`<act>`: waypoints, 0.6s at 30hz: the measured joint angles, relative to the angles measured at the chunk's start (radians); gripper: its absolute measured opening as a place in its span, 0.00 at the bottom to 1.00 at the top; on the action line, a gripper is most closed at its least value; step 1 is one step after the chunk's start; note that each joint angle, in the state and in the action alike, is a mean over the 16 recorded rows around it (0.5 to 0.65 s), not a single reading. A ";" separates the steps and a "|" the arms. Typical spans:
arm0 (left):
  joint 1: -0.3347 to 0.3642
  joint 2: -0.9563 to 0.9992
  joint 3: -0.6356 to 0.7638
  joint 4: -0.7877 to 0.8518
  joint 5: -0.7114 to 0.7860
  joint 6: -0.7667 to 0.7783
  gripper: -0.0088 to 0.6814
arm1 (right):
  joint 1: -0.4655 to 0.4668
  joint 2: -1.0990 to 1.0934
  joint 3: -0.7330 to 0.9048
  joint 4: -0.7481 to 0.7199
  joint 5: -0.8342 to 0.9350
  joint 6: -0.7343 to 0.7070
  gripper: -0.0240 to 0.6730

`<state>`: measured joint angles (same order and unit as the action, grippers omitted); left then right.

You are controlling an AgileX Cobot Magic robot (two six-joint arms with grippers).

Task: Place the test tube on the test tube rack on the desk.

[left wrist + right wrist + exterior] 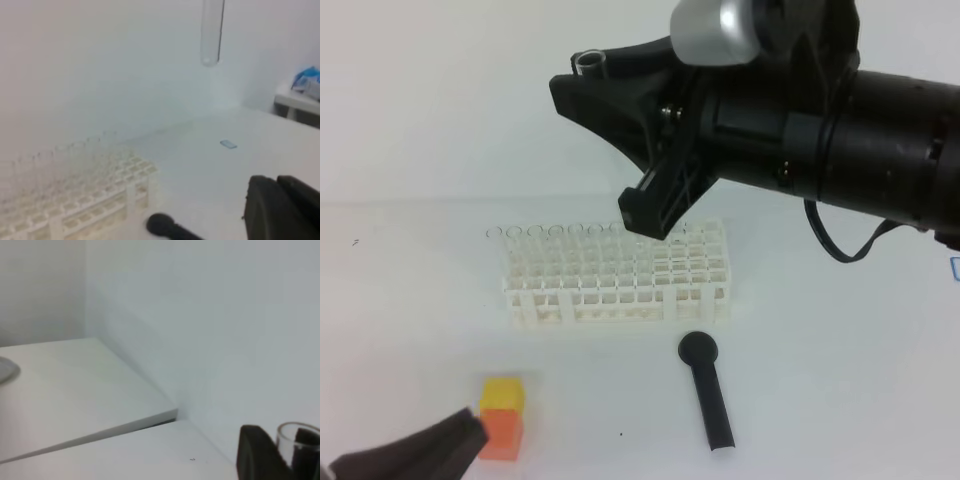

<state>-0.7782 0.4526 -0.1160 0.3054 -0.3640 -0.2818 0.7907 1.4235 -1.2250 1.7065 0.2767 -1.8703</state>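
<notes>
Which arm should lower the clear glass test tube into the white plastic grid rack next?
Right. The right gripper is shut on the clear glass test tube, upright above the white plastic grid rack. The left gripper sits low by the orange-and-yellow block, holding nothing.

clear test tube [210, 35] hangs upright above white grid rack [618, 275] on desk [840, 380]

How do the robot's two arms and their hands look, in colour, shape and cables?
The right arm is a thick black cylinder with a silver-grey rounded part on top and a thin black cable looping beneath it. Its right hand is black, with flat, angular, tapering fingers. Of the left hand only dark, blurred, pointed fingers show. No markings are visible.
</notes>
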 joint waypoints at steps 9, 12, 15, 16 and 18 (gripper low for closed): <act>0.000 -0.231 0.000 0.033 0.253 0.006 0.02 | 0.001 -0.004 0.000 0.007 -0.045 -0.003 0.21; 0.000 -0.269 0.000 0.034 0.299 0.005 0.01 | 0.001 -0.004 0.000 0.008 -0.046 -0.003 0.21; 0.000 -0.291 0.000 0.034 0.338 0.004 0.01 | 0.001 -0.004 0.000 0.008 -0.048 -0.003 0.21; 0.000 -0.295 0.000 0.034 0.351 0.004 0.01 | 0.001 -0.004 0.000 0.008 -0.049 -0.003 0.21; 0.000 -0.301 0.000 0.034 0.374 0.003 0.01 | 0.001 -0.004 0.000 0.009 -0.051 -0.003 0.21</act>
<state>-0.7782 0.1519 -0.1160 0.3395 0.0097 -0.2787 0.7918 1.4192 -1.2255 1.7151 0.2257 -1.8737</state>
